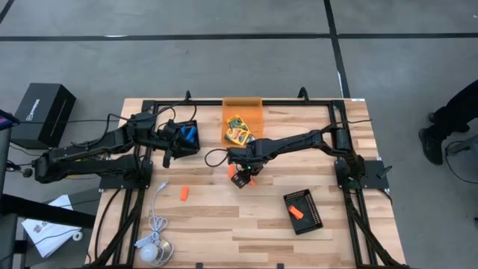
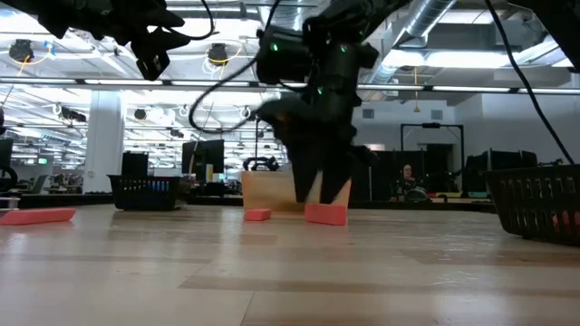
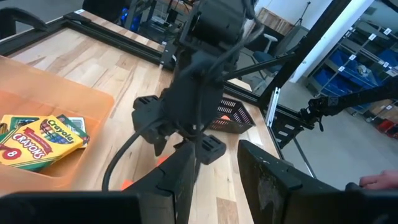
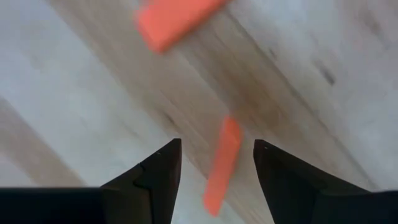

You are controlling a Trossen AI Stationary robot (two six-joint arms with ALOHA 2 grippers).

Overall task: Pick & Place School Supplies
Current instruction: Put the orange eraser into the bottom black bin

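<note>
A short orange piece (image 4: 219, 167) lies flat on the wood table, and a second one (image 4: 177, 22) lies just beyond it. My right gripper (image 4: 216, 144) points down over the first piece, open, one finger on either side of it with wood showing in both gaps; in the low view its fingertips (image 2: 313, 195) reach nearly to the table at that piece (image 2: 326, 214). Two crayon boxes (image 1: 237, 128) lie in the orange bin (image 1: 243, 106). A third orange piece (image 1: 184, 193) lies nearer the left. My left gripper (image 3: 217, 180) waits open and raised beside the far-left black tray (image 1: 185, 136), which holds something blue.
A black tray (image 1: 305, 211) at the near right holds an orange piece (image 1: 296, 213). A white cable with a round puck (image 1: 153, 248) lies at the near left edge. Bare wood stretches between the trays. A person's legs (image 1: 448, 119) stand beyond the table's right side.
</note>
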